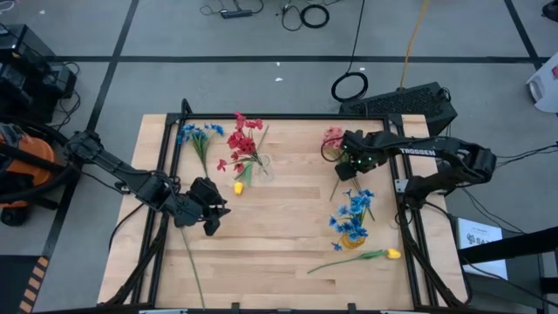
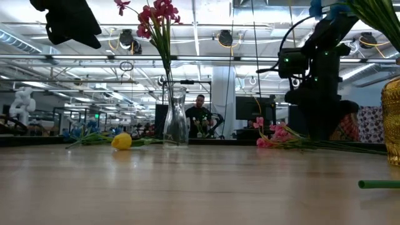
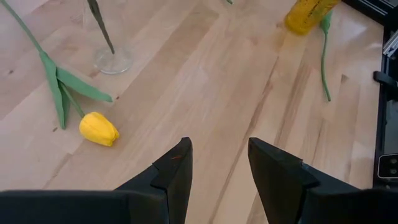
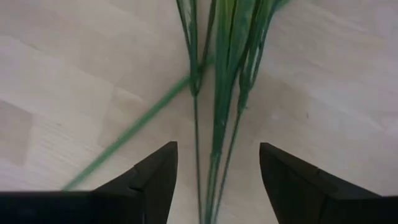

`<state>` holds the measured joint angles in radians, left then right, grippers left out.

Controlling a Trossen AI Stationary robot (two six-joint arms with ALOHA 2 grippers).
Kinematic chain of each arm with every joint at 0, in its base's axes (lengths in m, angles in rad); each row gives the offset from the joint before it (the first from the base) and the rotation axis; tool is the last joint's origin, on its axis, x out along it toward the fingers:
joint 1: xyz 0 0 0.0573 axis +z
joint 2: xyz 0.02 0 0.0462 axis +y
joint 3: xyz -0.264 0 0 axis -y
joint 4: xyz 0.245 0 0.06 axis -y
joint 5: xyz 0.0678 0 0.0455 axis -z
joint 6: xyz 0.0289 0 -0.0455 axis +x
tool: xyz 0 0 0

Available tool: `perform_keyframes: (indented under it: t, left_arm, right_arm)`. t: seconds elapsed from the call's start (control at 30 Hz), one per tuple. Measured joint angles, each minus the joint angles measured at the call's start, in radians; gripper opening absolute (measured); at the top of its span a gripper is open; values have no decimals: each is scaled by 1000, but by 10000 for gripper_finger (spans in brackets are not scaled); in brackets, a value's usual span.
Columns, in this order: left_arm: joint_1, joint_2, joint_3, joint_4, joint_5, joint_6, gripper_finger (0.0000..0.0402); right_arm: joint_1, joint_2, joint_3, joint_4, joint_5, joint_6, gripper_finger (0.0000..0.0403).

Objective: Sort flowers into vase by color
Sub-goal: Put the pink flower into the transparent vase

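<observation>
My right gripper (image 4: 217,180) hangs over the pink flowers (image 1: 333,138) at the table's (image 1: 288,227) far right, fingers spread wide with the green stems (image 4: 217,93) running between them, none pinched. My left gripper (image 3: 219,174) waits over bare wood left of centre, fingers apart, empty. Red flowers (image 1: 244,144) stand in the clear vase (image 2: 175,119); a yellow bud (image 3: 98,129) lies just beside it. Blue flowers (image 1: 353,218) sit in the yellow vase (image 1: 350,242). More blue flowers (image 1: 199,133) lie far left; another yellow flower (image 1: 392,254) lies near right.
</observation>
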<state>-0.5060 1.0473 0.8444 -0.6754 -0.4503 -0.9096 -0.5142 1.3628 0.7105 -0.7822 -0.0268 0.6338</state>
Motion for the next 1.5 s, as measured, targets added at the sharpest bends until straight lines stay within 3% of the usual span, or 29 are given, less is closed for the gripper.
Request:
perform_keyframes:
  t: [0.37,0.5,0.7,0.8,0.93,1.3,1.5]
  left_arm:
    - [0,0,0,0,0,-2,162]
    - [1,0,0,3,0,-2,162]
    - [1,0,0,4,0,-3,162]
    - [1,0,0,4,0,-3,162]
    - [1,0,0,3,0,-2,162]
    - [1,0,0,4,0,5,162]
    - [1,0,0,4,20,0,162]
  right_arm:
    - [0,158,4,55,-5,-56,166]
    - [0,177,4,82,-9,-74,120]
    - [1,179,3,103,-22,-104,20]
    - [1,170,1,105,-22,-100,8]
    - [0,112,-4,105,-13,-105,3]
    - [-2,-242,-2,105,35,-36,1]
    - [3,-371,-1,99,26,6,1]
